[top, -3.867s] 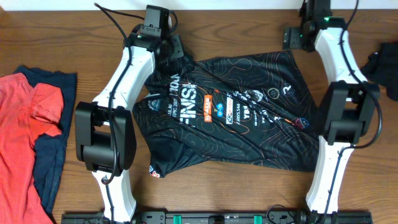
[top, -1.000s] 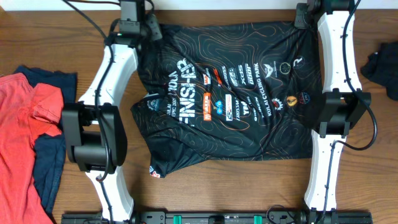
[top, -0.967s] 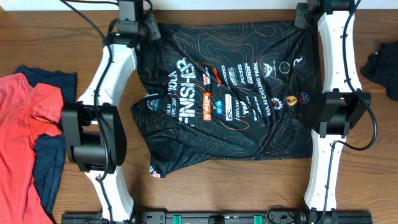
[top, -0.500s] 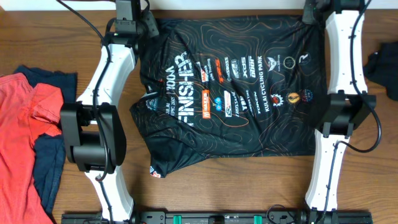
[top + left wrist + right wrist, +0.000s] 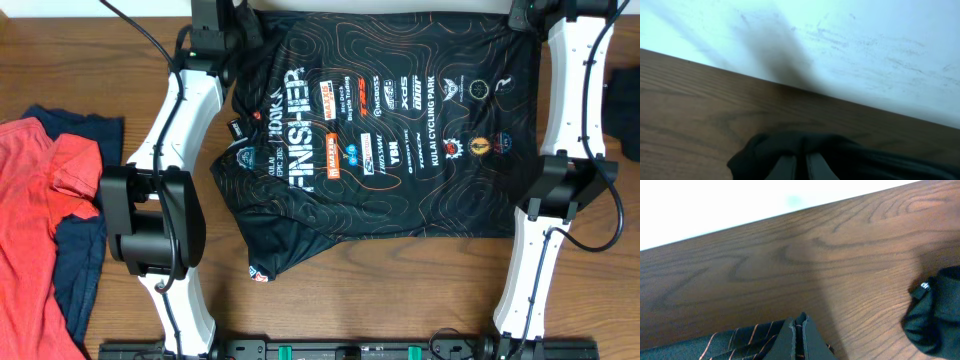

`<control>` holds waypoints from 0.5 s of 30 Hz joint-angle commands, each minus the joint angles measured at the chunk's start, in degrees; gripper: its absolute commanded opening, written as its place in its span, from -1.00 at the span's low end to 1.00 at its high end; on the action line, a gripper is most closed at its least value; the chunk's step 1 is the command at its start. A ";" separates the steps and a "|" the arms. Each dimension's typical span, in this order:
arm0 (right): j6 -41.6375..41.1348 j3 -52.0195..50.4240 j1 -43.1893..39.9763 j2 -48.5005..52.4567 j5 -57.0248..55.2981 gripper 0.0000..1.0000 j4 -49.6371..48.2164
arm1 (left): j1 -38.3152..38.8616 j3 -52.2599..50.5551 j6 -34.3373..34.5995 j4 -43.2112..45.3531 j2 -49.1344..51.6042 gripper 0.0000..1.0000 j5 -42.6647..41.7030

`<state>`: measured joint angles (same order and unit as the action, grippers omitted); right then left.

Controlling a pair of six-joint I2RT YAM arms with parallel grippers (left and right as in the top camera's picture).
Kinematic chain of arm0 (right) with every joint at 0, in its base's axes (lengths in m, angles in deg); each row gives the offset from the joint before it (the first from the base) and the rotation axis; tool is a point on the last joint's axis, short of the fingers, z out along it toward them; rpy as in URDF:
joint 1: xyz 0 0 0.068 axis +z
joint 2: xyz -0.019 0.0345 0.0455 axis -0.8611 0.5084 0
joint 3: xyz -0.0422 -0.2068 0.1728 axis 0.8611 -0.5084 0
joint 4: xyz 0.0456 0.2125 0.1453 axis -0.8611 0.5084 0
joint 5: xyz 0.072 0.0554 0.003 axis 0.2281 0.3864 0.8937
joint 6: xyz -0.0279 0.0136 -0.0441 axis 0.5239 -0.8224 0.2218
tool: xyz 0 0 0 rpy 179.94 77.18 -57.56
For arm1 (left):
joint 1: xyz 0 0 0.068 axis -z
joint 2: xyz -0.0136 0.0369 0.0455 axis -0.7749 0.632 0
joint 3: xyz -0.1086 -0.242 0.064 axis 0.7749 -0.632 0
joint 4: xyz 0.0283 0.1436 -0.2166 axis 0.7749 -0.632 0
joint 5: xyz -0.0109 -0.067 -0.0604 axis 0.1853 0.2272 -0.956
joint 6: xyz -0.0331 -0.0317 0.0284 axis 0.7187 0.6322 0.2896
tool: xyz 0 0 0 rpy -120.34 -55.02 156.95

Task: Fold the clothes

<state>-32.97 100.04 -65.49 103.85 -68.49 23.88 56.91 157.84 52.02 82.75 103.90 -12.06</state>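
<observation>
Black jersey (image 5: 390, 130) is held up spread by its far edge, with only its near part lying on the wooden table (image 5: 400, 300), print side up, filling the centre and reaching the 12 o'clock edge. Wavy orange contour lines all over, white and orange logos, "FINISHER" text running sideways on its 9 o'clock half. The far hem is pulled fairly straight between the two claws. The near hem is uneven, with a loose flap sagging toward 7 o'clock and a small white-red tag at its tip.

Left gripper (image 5: 800, 167) is at the jersey's 11 o'clock corner. Its fingers are pinched together, with black cloth bunched around the tips, so it has hold of the jersey. A white wall (image 5: 850, 45) is just beyond the table edge in that view.

Right gripper (image 5: 799, 335) is at the 1 o'clock corner. Its fingers are closed tight, with black cloth with orange lines caught at the tips, so it grips the jersey too.

Left arm (image 5: 180, 110) runs along the jersey's 9 o'clock side and overlaps its edge. Right arm (image 5: 570, 100) runs along the 3 o'clock side.

Red top (image 5: 30, 220) lies at the table's 9 o'clock edge, on top of a navy top (image 5: 85, 260), both well apart from the jersey. A dark bundle (image 5: 625, 110) sits at the 3 o'clock edge, just beside the right arm; what it is cannot be told.
</observation>
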 commanded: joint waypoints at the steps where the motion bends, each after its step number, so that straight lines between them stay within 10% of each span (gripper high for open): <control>1: -2.03 1.73 -2.80 -0.15 -0.24 -0.98 2.21 | -1.51 3.37 -0.48 -1.95 -0.44 -0.88 2.99; 15: -5.55 1.70 -3.02 -0.15 5.20 -0.98 18.23 | -1.53 3.39 -0.48 -33.44 -4.46 -0.88 -3.04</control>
<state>-37.36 100.30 -67.24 103.85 -63.07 40.90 56.60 160.27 52.00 51.54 101.96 -16.34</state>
